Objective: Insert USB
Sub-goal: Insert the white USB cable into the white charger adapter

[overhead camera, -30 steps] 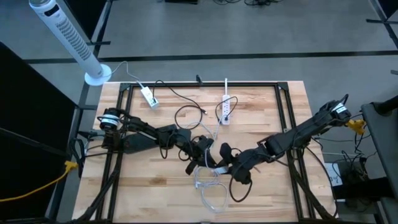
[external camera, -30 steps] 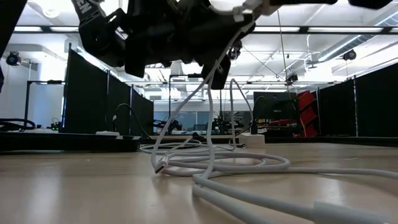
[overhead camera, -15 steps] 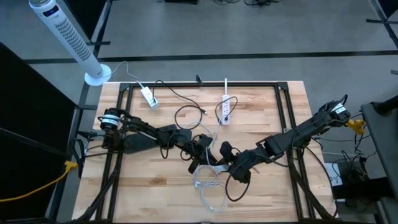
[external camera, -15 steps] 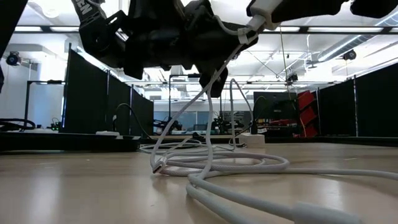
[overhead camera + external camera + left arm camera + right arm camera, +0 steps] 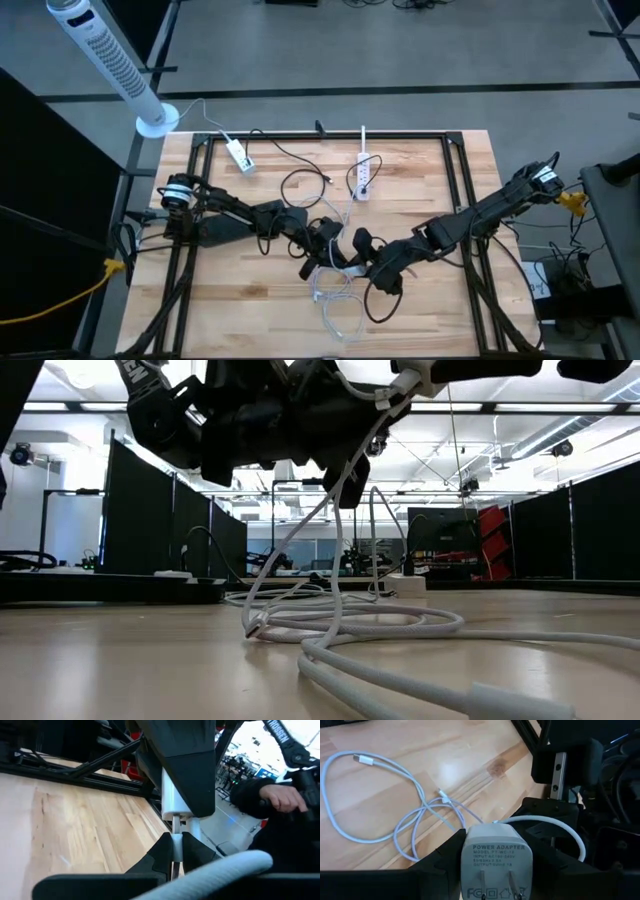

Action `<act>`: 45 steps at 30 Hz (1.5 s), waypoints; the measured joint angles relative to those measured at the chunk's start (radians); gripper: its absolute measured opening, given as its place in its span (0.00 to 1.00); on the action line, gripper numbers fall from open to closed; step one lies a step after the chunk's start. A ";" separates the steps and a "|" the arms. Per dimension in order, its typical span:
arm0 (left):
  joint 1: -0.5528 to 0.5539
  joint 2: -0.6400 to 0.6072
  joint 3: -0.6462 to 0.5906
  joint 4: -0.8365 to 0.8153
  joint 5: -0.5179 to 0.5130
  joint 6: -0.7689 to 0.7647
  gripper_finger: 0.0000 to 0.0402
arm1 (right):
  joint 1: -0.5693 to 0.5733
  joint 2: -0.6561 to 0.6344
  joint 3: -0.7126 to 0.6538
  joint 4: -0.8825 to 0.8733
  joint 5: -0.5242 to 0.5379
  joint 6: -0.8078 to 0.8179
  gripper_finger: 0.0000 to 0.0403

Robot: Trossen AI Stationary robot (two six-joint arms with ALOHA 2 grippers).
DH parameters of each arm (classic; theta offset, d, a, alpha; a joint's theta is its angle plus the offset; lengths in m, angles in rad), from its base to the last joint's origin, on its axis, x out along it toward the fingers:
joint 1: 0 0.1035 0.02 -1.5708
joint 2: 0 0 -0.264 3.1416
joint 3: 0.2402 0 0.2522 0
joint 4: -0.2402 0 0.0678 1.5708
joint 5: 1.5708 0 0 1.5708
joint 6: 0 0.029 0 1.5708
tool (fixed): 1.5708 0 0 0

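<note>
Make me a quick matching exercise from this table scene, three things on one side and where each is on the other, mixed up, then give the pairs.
Things:
1. power adapter
2. power strip
3. tower fan

Places:
A. standing off the table's far left corner
B. held in the right gripper
C. lying on the table near its far edge

Pairs: 1-B, 2-C, 3-A

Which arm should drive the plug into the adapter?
Probably left. The left gripper holds the USB plug lined up just under the power adapter, which the right gripper holds.
</note>
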 joint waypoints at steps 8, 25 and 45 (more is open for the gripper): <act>0.000 0.000 0.000 0.003 0.005 -0.062 0.05 | -0.018 -0.001 0.000 0.003 -0.007 -0.033 0.35; -0.001 -0.014 0.002 0.082 0.046 -0.187 0.05 | -0.029 -0.056 -0.002 0.058 -0.071 0.020 0.35; -0.016 -0.018 0.003 0.143 0.028 -0.401 0.05 | -0.029 -0.086 -0.002 0.062 -0.076 0.134 0.35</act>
